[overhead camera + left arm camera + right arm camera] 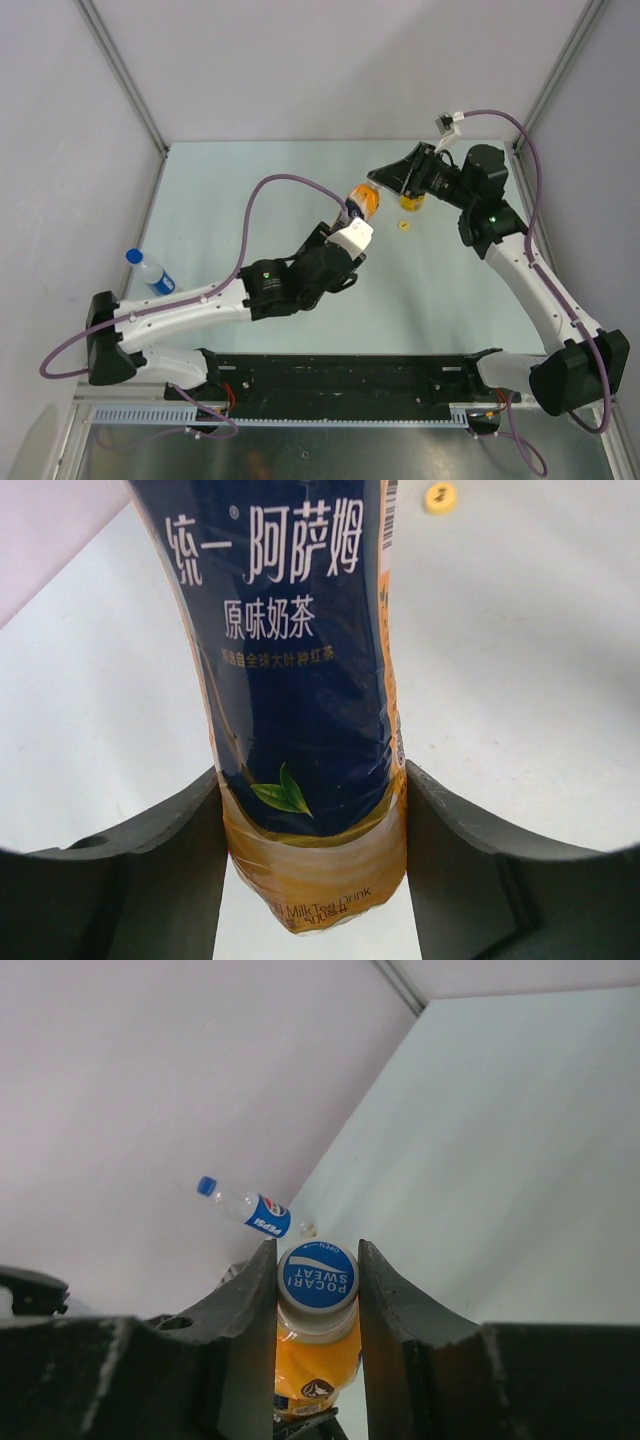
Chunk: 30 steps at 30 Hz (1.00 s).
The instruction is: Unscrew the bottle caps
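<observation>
Cap with the blue Pocari Sweat print [318,1276] is the thing in hand. It sits on the neck of the milk-tea bottle [290,680], and the right gripper [317,1256] is closed on it, one finger pressed on each side of its rim. I judge that this grip is made for turning, because the fingers take only the cap and not the neck below. The left gripper [312,780] clamps the lower body of the same bottle, narrow around the label, and holds it tilted with the cap end toward the right arm. So the body should not spin when the cap is twisted. Whether the thread is already loose, I cannot tell.

Just beside the right gripper a yellow cap [405,224] lies loose on the table [250,165], near a yellow bottle [412,203]; that one seems done. Well apart, at the left, the Pepsi water bottle [160,280] has its blue cap [133,256] on.
</observation>
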{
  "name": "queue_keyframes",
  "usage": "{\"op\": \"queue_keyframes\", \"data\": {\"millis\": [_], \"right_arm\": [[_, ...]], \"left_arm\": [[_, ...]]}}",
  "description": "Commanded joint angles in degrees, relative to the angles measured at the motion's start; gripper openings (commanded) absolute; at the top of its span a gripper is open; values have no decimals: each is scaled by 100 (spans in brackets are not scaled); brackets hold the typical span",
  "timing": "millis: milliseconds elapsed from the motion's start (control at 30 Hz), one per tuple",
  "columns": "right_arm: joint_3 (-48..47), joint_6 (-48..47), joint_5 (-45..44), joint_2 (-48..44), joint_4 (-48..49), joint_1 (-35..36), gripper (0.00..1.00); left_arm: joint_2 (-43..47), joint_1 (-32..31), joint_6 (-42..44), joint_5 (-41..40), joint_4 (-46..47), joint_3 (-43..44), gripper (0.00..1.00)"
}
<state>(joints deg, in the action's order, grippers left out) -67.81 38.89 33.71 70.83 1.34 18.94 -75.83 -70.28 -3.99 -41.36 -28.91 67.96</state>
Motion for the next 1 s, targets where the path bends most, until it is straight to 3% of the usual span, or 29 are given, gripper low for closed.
{"op": "queue_keyframes", "data": {"millis": [0, 200, 433, 767, 967], "right_arm": [[14, 32, 894, -326, 1044, -170, 0], [154, 169, 1502, -448, 1578, -405, 0], [239, 237, 2339, -587, 2318, -550, 0], [315, 507, 3257, -810, 3511, -549, 0], [366, 663, 3302, -910, 4111, -348, 0]], "left_arm": [[468, 97, 103, 1110, 483, -193, 0], [994, 328, 307, 2478, 987, -466, 0], [1618, 613, 698, 4696, 1411, -803, 0], [2204, 900, 971, 6704, 2012, -1103, 0], [2196, 960, 891, 7330, 2262, -1097, 0]]}}
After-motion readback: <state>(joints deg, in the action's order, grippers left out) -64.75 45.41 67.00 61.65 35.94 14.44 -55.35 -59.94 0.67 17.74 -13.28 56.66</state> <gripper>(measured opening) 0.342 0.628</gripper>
